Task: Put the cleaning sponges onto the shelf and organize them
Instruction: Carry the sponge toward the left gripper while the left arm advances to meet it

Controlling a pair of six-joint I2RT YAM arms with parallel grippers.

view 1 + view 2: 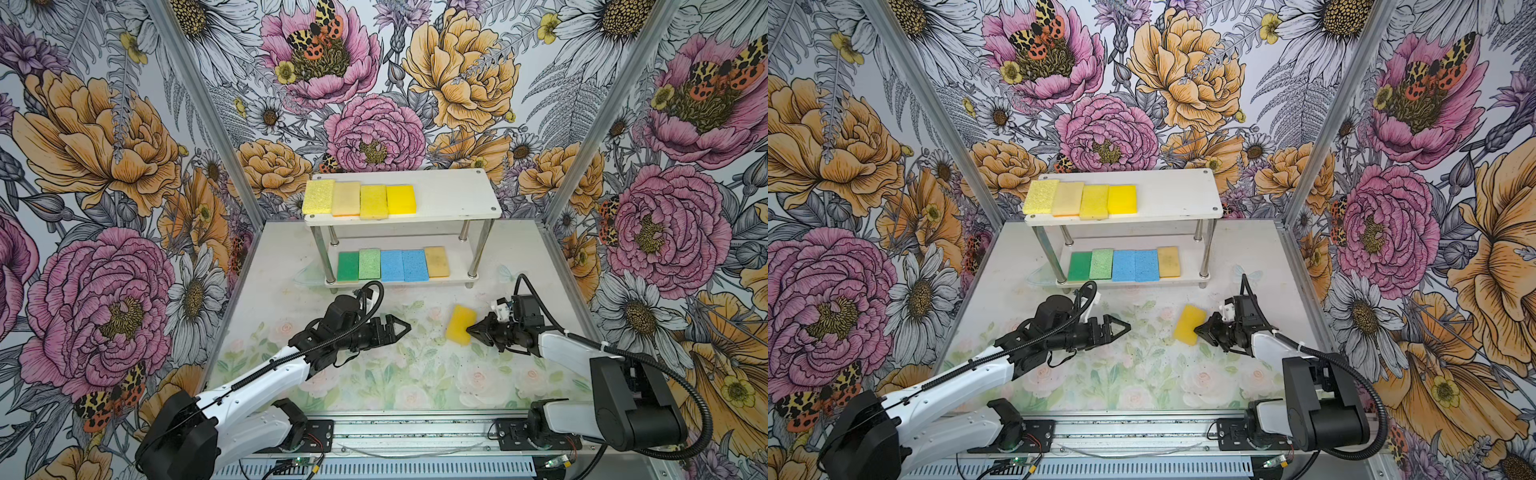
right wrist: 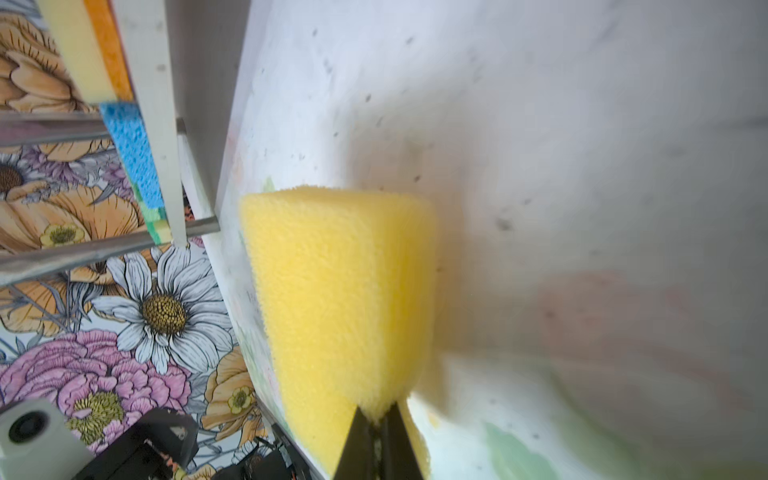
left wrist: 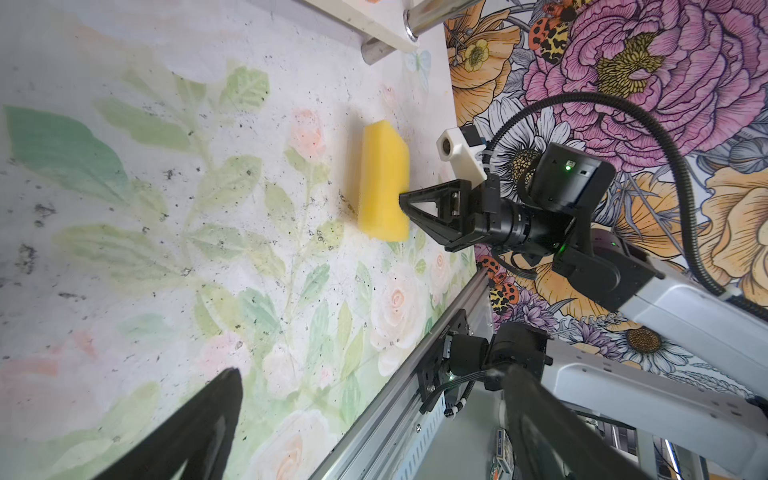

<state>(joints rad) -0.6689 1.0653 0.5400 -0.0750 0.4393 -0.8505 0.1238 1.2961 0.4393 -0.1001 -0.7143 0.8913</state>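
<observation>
A: Where does the shelf (image 1: 1177, 195) stand?

B: At the back of the table (image 1: 415, 374), close to the rear wall (image 1: 374, 83), about the middle.

A: And what's on it?

B: A row of four sponges (image 1: 360, 200) lies side by side on the top board (image 1: 457, 199), kept to its left half. Under that, a row of five sponges (image 1: 392, 265) sits edge to edge on the lower board (image 1: 459, 262).

A: Anything off the shelf?

B: One loose sponge (image 1: 460, 324), in front of the shelf and right of the middle, tilted. Its right edge sits in the right gripper (image 1: 471, 330). The left gripper (image 1: 405, 328) is to its left, apart from it, pointing towards it.
</observation>
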